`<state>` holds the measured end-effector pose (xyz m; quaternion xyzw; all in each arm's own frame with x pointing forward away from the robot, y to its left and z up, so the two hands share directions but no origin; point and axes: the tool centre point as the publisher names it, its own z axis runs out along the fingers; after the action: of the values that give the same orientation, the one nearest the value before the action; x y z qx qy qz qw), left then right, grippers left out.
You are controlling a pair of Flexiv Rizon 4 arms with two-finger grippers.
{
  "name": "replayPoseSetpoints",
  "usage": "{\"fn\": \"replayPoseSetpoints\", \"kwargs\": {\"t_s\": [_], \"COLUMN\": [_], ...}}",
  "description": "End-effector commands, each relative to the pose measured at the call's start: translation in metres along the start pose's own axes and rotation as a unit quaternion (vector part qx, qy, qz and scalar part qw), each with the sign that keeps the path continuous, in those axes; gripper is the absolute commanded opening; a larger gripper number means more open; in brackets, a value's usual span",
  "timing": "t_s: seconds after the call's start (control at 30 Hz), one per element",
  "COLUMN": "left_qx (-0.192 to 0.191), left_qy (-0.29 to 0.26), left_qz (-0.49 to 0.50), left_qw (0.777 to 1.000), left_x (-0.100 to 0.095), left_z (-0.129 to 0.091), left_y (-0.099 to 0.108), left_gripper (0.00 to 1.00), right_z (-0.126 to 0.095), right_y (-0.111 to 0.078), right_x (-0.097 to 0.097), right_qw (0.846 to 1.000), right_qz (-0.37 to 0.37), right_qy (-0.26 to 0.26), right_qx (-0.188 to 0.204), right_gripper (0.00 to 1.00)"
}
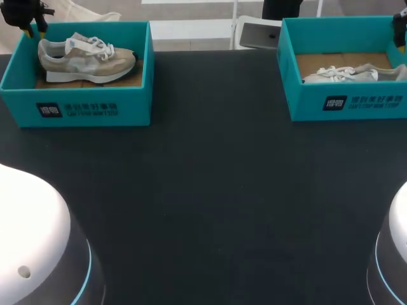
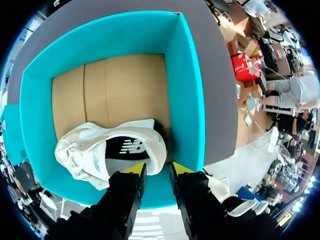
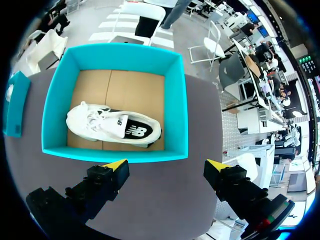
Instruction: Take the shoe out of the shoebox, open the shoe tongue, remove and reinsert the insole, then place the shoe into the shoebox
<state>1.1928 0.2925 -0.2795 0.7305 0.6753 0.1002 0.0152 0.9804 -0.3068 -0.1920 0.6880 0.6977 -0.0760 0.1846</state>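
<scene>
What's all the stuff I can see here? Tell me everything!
Shoeboxes: 2, teal; left shoebox at the table's far left, right shoebox at its far right.
Shoes: 2; beige shoe lying in the left shoebox, white shoe lying in the right shoebox.
Table: 1, dark grey, under both boxes.
Claws: 2, black with yellow tips; left claw above the beige shoe's heel, fingers a little apart; right claw near the right shoebox, wide open, holding nothing.
</scene>
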Motion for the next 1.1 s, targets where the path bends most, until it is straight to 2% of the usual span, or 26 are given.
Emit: {"fn": "replayPoseSetpoints", "kwargs": {"t_s": [0.03, 0.43, 0.63, 0.77, 0.8, 0.87, 0.9, 1.1], "left_qx": [0.027, 0.035, 0.038, 0.048, 0.051, 0.055, 0.056, 0.064], "left_qy": [-0.012, -0.012, -0.006, -0.002, -0.003, -0.002, 0.0, 0.013], "left_qz": [0.001, 0.034, 0.039, 0.034, 0.033, 0.032, 0.031, 0.032], "left_qw": [1.0, 0.999, 0.999, 0.998, 0.998, 0.998, 0.998, 0.997], "left_x": [0.002, -0.006, -0.006, -0.007, -0.007, -0.008, -0.008, -0.004], "left_z": [0.02, 0.051, 0.07, 0.076, 0.076, 0.076, 0.076, 0.066], "left_y": [0.014, 0.014, 0.012, 0.009, 0.008, 0.006, 0.006, 0.005], "left_gripper": [0.36, 0.46, 0.45, 0.4, 0.35, 0.16, 0.02, 0.0], "right_z": [0.0, 0.0, 0.0, 0.0, 0.0, 0.0, 0.0, 0.0], "right_y": [-0.001, -0.001, -0.001, -0.001, -0.001, -0.001, -0.001, -0.001], "right_x": [0.0, 0.0, 0.0, 0.0, 0.0, 0.0, 0.0, 0.0], "right_qw": [1.0, 1.0, 1.0, 1.0, 1.0, 1.0, 1.0, 1.0], "right_qz": [0.0, 0.0, 0.0, 0.0, 0.0, 0.0, 0.0, 0.0], "right_qy": [0.0, 0.0, 0.0, 0.0, 0.0, 0.0, 0.0, 0.0], "right_qx": [-0.001, -0.001, -0.001, -0.001, -0.001, -0.001, -0.001, -0.001], "right_gripper": [1.0, 1.0, 1.0, 1.0, 1.0, 1.0, 1.0, 1.0]}}
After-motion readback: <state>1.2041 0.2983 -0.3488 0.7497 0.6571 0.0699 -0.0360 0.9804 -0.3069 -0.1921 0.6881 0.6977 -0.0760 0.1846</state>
